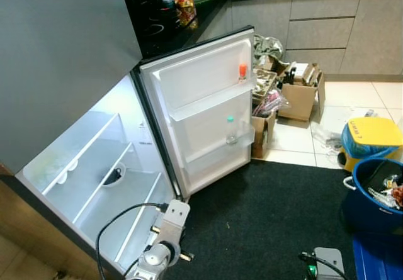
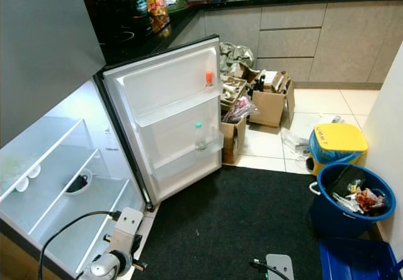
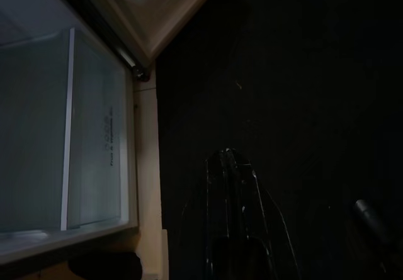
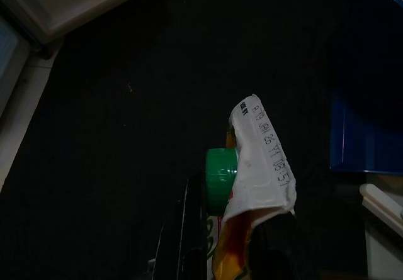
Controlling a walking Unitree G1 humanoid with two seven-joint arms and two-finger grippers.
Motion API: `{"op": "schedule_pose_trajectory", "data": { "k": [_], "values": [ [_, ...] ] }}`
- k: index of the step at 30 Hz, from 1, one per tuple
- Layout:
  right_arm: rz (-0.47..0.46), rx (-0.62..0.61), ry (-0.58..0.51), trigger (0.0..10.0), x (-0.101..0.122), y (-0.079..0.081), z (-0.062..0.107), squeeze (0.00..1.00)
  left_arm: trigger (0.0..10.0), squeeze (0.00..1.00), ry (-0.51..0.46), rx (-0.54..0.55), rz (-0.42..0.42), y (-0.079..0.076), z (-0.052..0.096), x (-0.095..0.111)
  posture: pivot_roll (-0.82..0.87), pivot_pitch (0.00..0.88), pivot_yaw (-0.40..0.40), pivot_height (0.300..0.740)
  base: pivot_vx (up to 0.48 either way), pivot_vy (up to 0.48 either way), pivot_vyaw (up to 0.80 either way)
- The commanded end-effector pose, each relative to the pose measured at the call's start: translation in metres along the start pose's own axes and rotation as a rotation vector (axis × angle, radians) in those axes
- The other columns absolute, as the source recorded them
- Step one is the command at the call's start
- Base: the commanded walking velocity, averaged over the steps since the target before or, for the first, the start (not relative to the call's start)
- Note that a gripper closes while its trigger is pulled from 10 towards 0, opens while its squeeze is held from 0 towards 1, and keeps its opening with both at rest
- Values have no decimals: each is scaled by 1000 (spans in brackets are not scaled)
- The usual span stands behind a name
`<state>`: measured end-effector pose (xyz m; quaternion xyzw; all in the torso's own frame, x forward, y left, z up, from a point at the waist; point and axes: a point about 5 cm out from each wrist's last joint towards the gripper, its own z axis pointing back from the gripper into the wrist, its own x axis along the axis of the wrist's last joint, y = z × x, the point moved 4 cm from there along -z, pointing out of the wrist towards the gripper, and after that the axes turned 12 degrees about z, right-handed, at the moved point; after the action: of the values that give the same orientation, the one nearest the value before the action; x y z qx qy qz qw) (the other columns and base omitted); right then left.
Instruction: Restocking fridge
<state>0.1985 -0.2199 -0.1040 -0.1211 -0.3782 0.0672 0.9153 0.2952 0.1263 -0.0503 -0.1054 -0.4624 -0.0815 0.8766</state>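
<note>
The small fridge (image 1: 94, 185) stands open at my left, its white door (image 1: 201, 110) swung wide. On the door's upper rack is an orange-capped bottle (image 1: 242, 71); a clear green-capped bottle (image 1: 230, 131) stands on the lower rack. A dark item lies in a white bowl (image 1: 113, 176) on a glass shelf. My right gripper (image 4: 233, 207) hangs low over the black mat, shut on a white and yellow pouch with a green cap (image 4: 258, 167). My left gripper (image 3: 228, 160) is shut and holds nothing, above the mat beside the fridge's bottom drawer (image 3: 94, 135).
A black mat (image 1: 264, 217) covers the floor before the fridge. A blue bin of rubbish (image 1: 378, 192), a yellow-lidded tub (image 1: 371, 135) and a blue crate (image 2: 352, 261) stand at the right. Open cardboard boxes (image 1: 299, 91) crowd the tiles by the cabinets.
</note>
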Motion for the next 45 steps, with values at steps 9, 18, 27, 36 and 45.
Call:
{"op": "schedule_pose_trajectory", "data": {
  "k": [9,18,27,36,45],
  "values": [
    [-4,1,-5,10000,1,2,0,0,10000,0,-7,1,0,1,0,2,-129,11,130,740,370,0,0],
    [-3,-2,-2,10000,-1,0,1,0,10000,0,-11,-7,-9,-1,-1,3,-132,18,128,740,411,0,0],
    [-8,-7,2,10000,-3,-1,1,0,10000,0,-14,-31,4,-6,-1,3,-136,29,132,740,383,0,0],
    [-13,-10,7,10000,-5,-2,2,0,10000,0,4,-53,-42,-11,-2,0,-135,40,136,740,27,-107,0],
    [16,2,5,10000,-4,-6,1,0,10000,0,-5,-33,-25,-8,-1,1,-124,44,110,740,0,-480,0]
  ]
}}
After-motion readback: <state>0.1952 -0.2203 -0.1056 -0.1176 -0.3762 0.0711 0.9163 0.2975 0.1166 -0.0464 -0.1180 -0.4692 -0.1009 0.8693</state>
